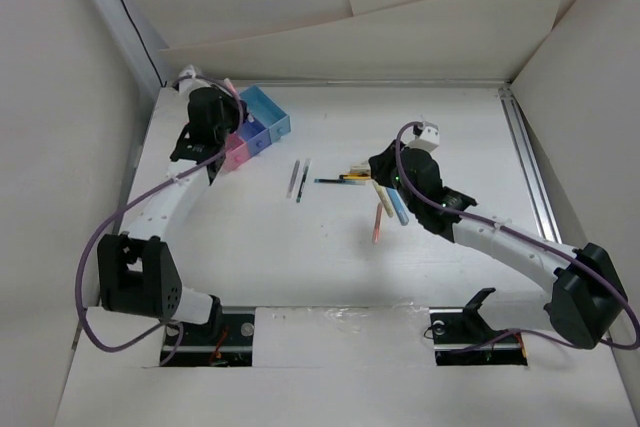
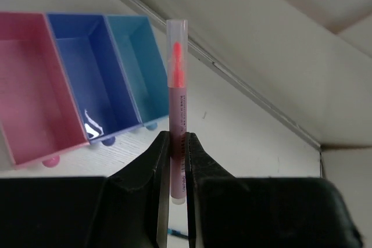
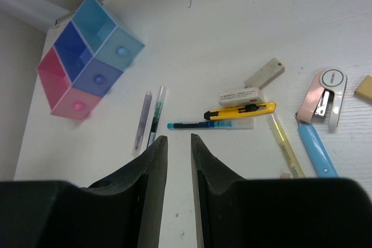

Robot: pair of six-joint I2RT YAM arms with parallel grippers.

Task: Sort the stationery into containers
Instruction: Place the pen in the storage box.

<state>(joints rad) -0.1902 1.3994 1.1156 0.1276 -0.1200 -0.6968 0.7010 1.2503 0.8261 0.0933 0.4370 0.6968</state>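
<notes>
My left gripper [image 2: 178, 155] is clamped tight on a pink pen [image 2: 178, 103]. The fingers pinch its lower barrel, so the pen stands out lengthwise past the tips, clear cap end farthest out. Beyond it on the bench [image 1: 330, 277] lie the three joined containers: the pink box [image 2: 29, 97], the purple-blue box [image 2: 87, 68] in the middle and the light blue box [image 2: 136, 68]. From overhead this gripper hangs by the pink end of the row at the far left of the bench. The arm covers part of it, so I cannot tell whether the pen is actually over a box.

My right gripper [image 3: 177, 140] has its fingers a narrow gap apart with nothing between them, and it is raised above the loose stationery mid-bench. Just ahead of it a purple pen [image 3: 141, 120] and a green pen [image 3: 157, 114] lie side by side. To their right a dark pen [image 3: 197, 125] touches a yellow utility knife [image 3: 241, 110], with a white eraser [image 3: 239, 96] and a beige eraser [image 3: 264, 74] just beyond. Farther right are a pale-yellow stick [image 3: 285, 146], a light-blue stick [image 3: 317, 149] and a pink stapler [image 3: 322, 98]. An orange pen [image 1: 378, 222] lies apart, nearer the arms.
</notes>
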